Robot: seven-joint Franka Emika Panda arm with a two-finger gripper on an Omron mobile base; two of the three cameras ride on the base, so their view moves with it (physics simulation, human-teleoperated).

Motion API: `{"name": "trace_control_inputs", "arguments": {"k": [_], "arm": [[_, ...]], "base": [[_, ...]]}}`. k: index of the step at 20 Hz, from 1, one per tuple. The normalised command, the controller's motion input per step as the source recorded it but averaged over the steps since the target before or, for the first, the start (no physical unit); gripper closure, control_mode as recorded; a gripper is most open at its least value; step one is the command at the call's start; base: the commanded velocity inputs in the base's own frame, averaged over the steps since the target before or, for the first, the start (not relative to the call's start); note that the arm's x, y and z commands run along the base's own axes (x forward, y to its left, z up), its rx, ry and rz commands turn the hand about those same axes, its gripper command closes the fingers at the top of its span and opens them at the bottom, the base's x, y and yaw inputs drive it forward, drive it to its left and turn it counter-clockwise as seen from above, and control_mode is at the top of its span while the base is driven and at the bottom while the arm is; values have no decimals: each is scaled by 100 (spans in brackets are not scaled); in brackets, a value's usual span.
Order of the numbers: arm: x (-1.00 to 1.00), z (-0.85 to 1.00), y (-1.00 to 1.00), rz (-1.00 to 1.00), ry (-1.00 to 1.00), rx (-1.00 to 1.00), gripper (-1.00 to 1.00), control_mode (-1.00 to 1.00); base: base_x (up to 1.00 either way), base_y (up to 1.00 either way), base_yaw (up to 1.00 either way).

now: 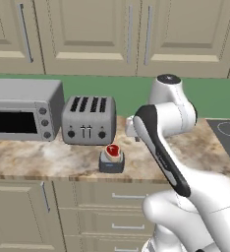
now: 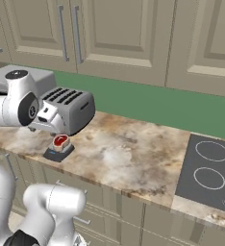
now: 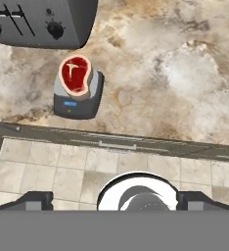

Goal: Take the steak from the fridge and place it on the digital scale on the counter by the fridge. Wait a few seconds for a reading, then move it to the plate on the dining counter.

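Red steak [image 3: 75,74] on unlabelled digital scale [image 3: 79,100]

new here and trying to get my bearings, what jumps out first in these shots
The red steak catches the eye first, lying on the small scale near the counter's front edge. Right behind it stands the silver toaster, with a toaster oven to its left. The white arm bends across the foreground.
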Motion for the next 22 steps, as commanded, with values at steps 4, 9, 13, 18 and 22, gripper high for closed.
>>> {"name": "trace_control_inputs", "arguments": {"k": [4,9,13,18,22], "arm": [[0,0,-1,0,1,1,-100,-100],[0,0,0,0,0,0,-100,-100],[0,0,0,0,0,0,-100,-100],[0,0,0,0,0,0,-100,-100],[0,0,0,0,0,0,-100,-100]], "base": [[0,0,0],[0,0,0],[0,0,0],[0,0,0],[0,0,0]]}}
